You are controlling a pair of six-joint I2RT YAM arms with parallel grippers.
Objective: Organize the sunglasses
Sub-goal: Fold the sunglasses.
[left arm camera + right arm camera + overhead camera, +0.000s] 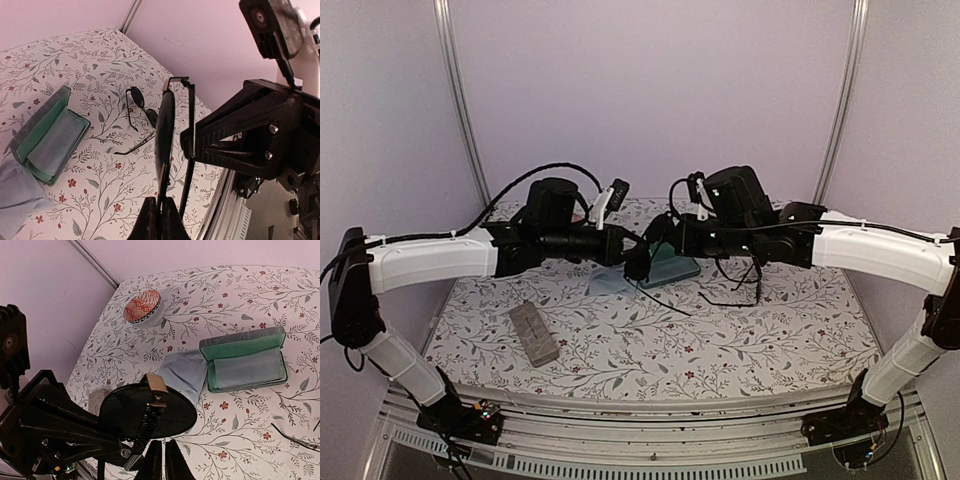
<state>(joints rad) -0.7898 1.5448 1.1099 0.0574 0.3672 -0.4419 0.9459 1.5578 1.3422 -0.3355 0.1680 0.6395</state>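
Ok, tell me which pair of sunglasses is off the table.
The dark-lensed pair, held aloft by the left gripper and right gripper; the other pair lies on the table.

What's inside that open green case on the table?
A pale blue cloth covers the lower half of the case; its green lid is bare. Whatever might lie beneath the cloth is hidden.

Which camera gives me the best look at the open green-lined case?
Right wrist: the case sits whole and unobstructed, lid up, green lining clear. Left wrist also shows it whole, but off at the left edge and skewed. In top external the arms hide part of it.
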